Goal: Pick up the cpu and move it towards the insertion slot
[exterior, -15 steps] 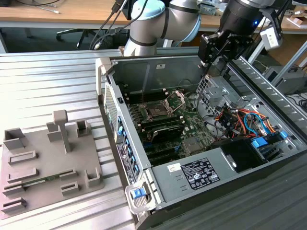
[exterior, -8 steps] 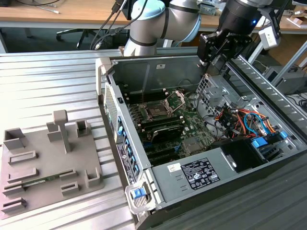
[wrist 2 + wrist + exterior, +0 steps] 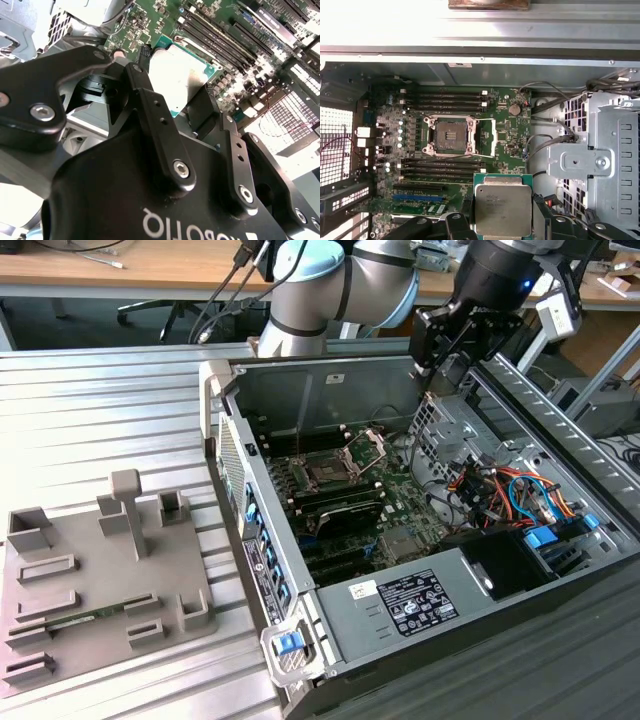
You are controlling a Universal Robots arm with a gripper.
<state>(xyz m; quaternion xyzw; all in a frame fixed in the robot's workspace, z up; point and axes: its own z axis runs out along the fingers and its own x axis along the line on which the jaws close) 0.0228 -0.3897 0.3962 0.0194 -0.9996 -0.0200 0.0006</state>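
Note:
The cpu (image 3: 502, 207) is a small square chip with a silvery top, and my gripper (image 3: 503, 222) is shut on it, one black finger on each side. In the second wrist view the cpu (image 3: 176, 70) shows bright between the fingers (image 3: 150, 105), above the green board. The insertion slot (image 3: 449, 136) has a dark square centre and its shiny metal frame is swung open beside it. The held chip hangs above the board, off to one side of the slot, past the nearer memory slots. In the exterior view my gripper (image 3: 442, 348) hangs over the case's far right part, with the insertion slot (image 3: 329, 473) below and to its left.
The open computer case (image 3: 300, 660) lies on a ribbed metal table. A metal drive cage (image 3: 600, 160) and loose cables (image 3: 490, 490) sit by the gripper. Long black memory slots (image 3: 442, 165) flank the socket. A grey plastic tray (image 3: 100, 575) lies at the exterior view's left.

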